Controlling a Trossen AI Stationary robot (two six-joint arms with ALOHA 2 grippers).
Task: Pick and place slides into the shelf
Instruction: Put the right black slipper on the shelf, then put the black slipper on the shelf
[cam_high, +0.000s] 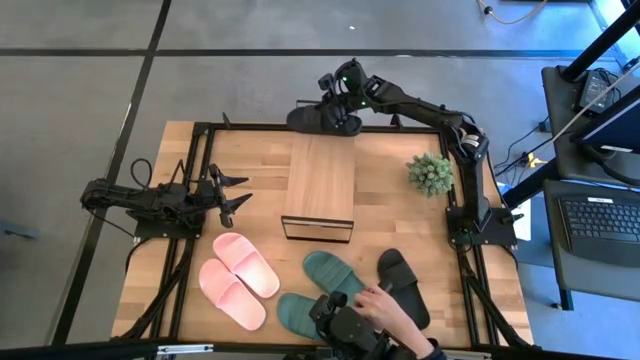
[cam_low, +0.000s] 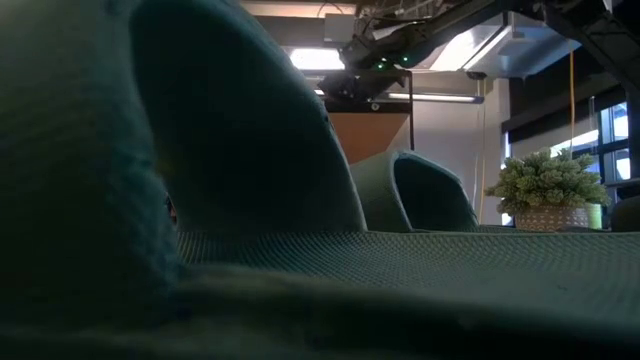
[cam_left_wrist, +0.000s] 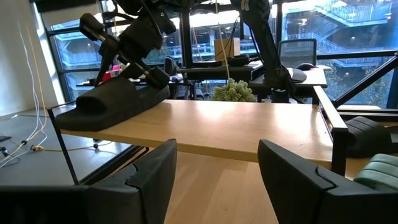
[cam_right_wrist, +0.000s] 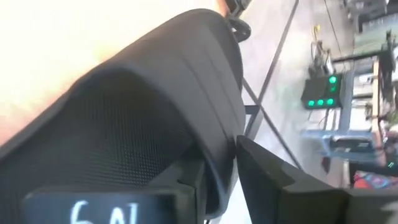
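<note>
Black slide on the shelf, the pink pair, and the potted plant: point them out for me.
black slide (cam_high: 318, 119), high view, on its strap at the shelf's far end.
pink pair (cam_high: 238, 278), high view, where the two sandals meet.
potted plant (cam_high: 431, 173), high view, middle of its foliage.

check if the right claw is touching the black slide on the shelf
Touching. In the left wrist view the right claw has its fingers at the strap of the black slide, which rests on the shelf's top board.

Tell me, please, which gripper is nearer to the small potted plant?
The right gripper is nearer: it is at the shelf's far end with a black slide, while the left gripper waits across the shelf from the plant.
</note>
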